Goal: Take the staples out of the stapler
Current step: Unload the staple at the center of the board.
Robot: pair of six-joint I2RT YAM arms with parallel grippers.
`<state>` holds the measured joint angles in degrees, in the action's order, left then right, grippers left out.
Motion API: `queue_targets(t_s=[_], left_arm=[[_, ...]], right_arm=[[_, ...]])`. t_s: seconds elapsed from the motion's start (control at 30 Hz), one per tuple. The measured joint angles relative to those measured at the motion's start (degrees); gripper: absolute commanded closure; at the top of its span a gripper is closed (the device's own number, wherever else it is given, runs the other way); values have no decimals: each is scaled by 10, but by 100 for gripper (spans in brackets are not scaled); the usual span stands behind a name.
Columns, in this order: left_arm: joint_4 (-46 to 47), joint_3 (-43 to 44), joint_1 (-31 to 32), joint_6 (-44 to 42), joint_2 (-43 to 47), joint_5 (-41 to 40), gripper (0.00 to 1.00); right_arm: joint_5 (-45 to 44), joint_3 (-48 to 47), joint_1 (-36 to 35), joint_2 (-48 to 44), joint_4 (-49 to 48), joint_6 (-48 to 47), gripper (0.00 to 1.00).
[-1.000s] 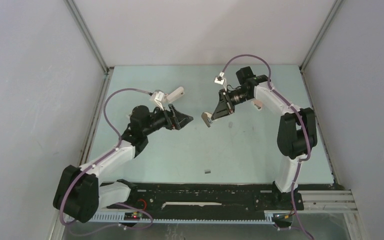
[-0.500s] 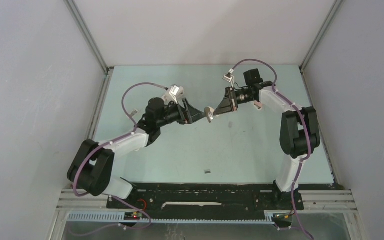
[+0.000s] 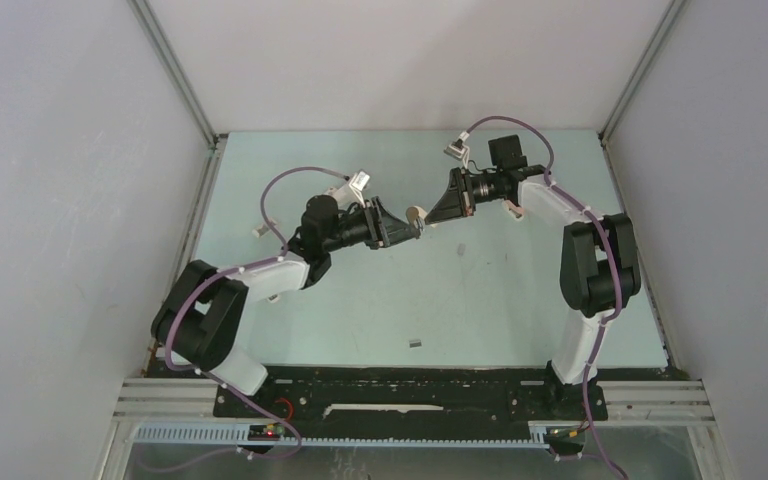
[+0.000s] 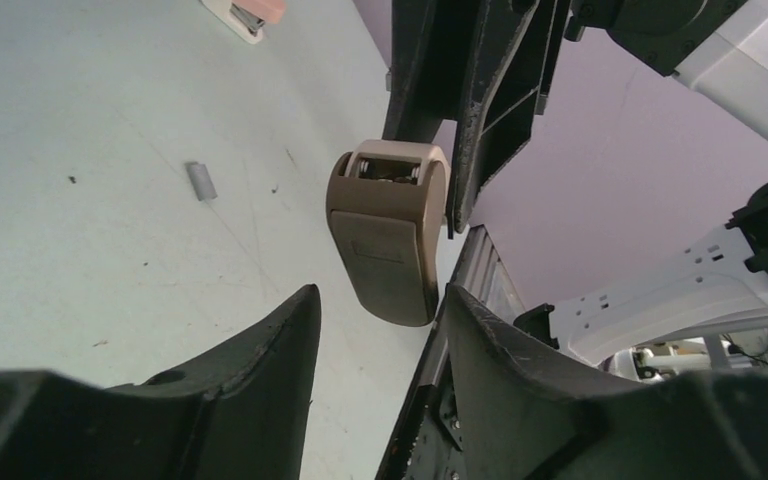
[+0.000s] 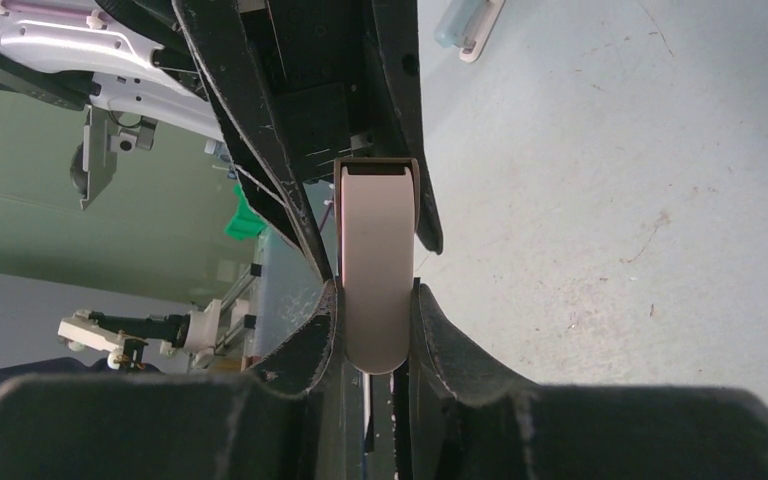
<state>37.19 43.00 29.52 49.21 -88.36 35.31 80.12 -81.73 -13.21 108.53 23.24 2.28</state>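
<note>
The stapler (image 3: 417,213) is a small pale elongated piece held in mid-air above the middle of the table. My right gripper (image 3: 430,212) is shut on its near end; in the right wrist view the stapler (image 5: 377,270) stands clamped between both fingers of that gripper (image 5: 375,295). My left gripper (image 3: 401,228) is open, and in the left wrist view (image 4: 380,300) its fingertips flank the stapler's free end (image 4: 388,240) without clamping it. A short dark grey staple strip (image 4: 200,181) lies on the table. Another strip (image 3: 415,342) lies near the front edge.
A small pinkish-white stapler (image 4: 246,12) lies on the table beyond the staple strip. A small dark bit (image 3: 461,250) lies right of centre. A pale object (image 5: 470,27) lies at the top of the right wrist view. Grey walls enclose the table.
My left arm has swung right towards the stapler. My right gripper has carried the stapler up and back. The left fingertips now sit either side of the stapler's free end.
</note>
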Motion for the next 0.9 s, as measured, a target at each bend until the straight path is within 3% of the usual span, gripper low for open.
queue_targets(t_s=[0.13,0.37,0.57,0.77,0.9], left_arm=[[32,0,0,21,-12,16,58],[90,0,0,59,-36,32,67],[111,0,-1,78,-45,38,95],[126,0,-13,88,-54,57,100],[102,0,-35,47,-51,89,100]], right_arm=[[1,0,0,-2,-4,6,100],[6,1,0,-2,-9,9,100],[9,1,1,-3,-10,9,100],[4,-1,5,-4,7,-13,100],[-28,-36,9,-3,120,-117,100]])
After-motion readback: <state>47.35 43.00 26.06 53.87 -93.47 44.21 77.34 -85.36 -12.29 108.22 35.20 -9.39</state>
